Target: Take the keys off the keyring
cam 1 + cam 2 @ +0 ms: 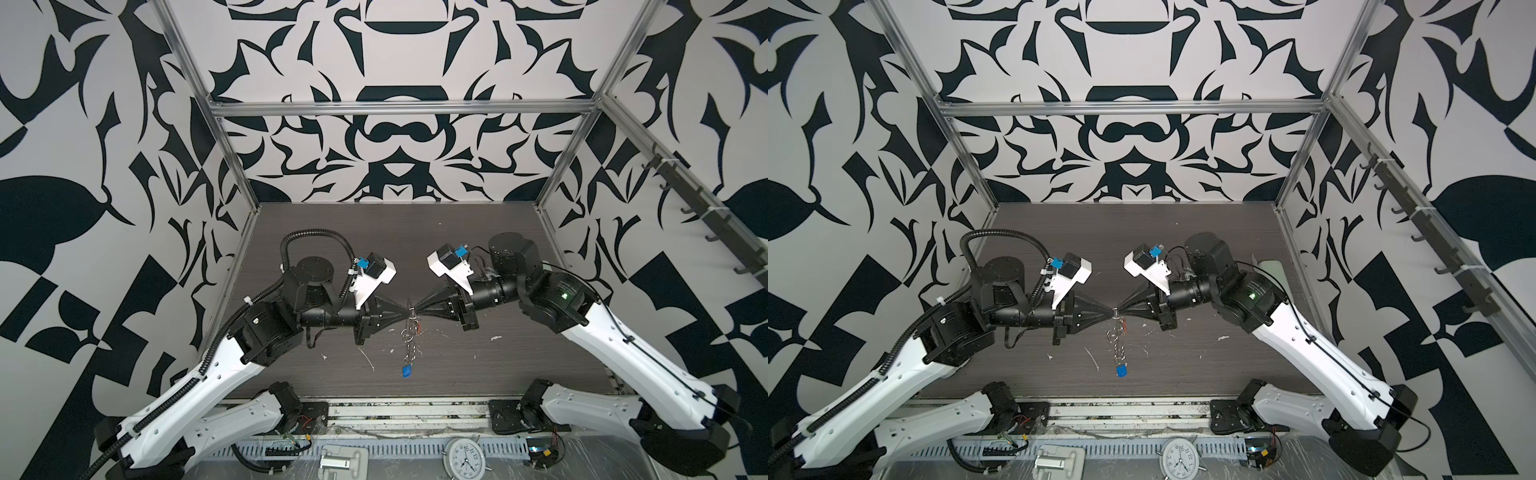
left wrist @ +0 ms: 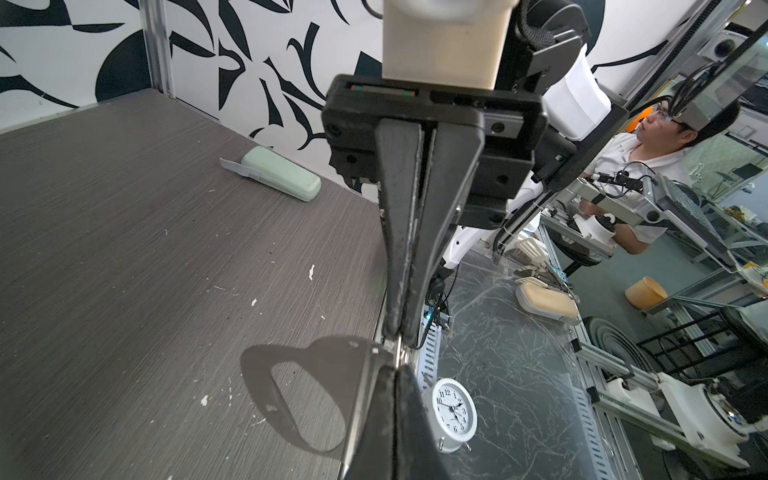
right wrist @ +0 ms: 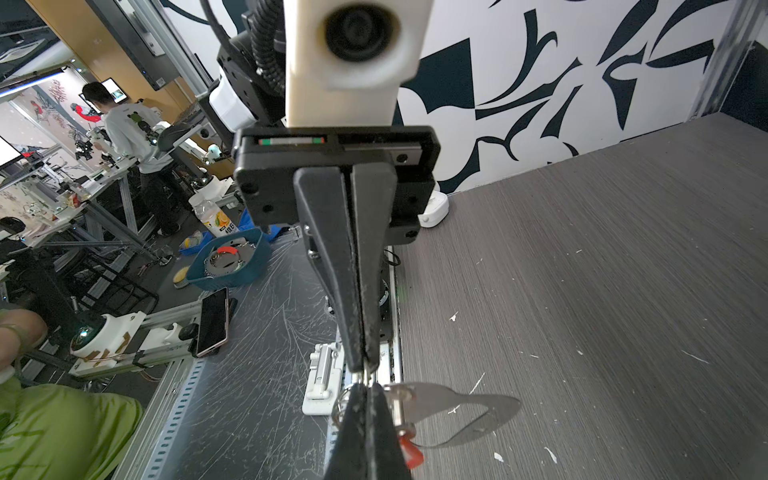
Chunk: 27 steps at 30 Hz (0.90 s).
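Observation:
In both top views my left gripper and right gripper meet tip to tip above the middle of the table. Both are shut on the top of the keyring. Its chain of silver rings hangs straight down, with the blue-tagged key at the bottom. The red-tagged key hangs just beside my right gripper's shut jaws. The flat grey D-shaped loop sticks out sideways from my left gripper's tips, and the right wrist view also shows this loop.
A pale-green oblong case lies at the table's far right side by the patterned wall. A white alarm clock and a white hinged bracket sit on the metal shelf in front of the table. White flecks dot the dark table.

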Each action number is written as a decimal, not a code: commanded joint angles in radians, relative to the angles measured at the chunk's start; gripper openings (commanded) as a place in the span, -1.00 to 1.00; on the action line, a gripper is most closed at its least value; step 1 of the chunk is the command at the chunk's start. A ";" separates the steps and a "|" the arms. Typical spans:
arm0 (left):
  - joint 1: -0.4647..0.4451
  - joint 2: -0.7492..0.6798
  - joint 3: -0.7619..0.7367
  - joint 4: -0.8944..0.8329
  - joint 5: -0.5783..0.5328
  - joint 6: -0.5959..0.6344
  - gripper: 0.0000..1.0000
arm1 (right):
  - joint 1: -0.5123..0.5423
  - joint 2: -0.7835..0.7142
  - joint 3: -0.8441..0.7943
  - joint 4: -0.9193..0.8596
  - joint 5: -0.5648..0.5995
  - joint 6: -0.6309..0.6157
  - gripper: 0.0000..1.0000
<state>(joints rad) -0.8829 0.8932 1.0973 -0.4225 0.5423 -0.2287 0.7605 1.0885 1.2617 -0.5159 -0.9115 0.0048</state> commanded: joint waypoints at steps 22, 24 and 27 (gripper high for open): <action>0.002 -0.163 -0.238 0.504 -0.322 -0.193 -1.00 | 0.037 -0.222 -0.406 0.749 0.437 0.195 -0.05; 0.002 -0.156 -0.234 0.504 -0.301 -0.190 -1.00 | 0.045 -0.206 -0.400 0.766 0.429 0.190 -0.06; 0.001 -0.152 -0.234 0.503 -0.280 -0.184 -1.00 | 0.048 -0.202 -0.397 0.786 0.430 0.181 -0.04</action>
<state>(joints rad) -0.8829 0.7464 0.8627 0.0093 0.2359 -0.4046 0.8013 0.8959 0.8474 0.1497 -0.4995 0.1825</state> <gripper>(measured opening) 0.041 0.478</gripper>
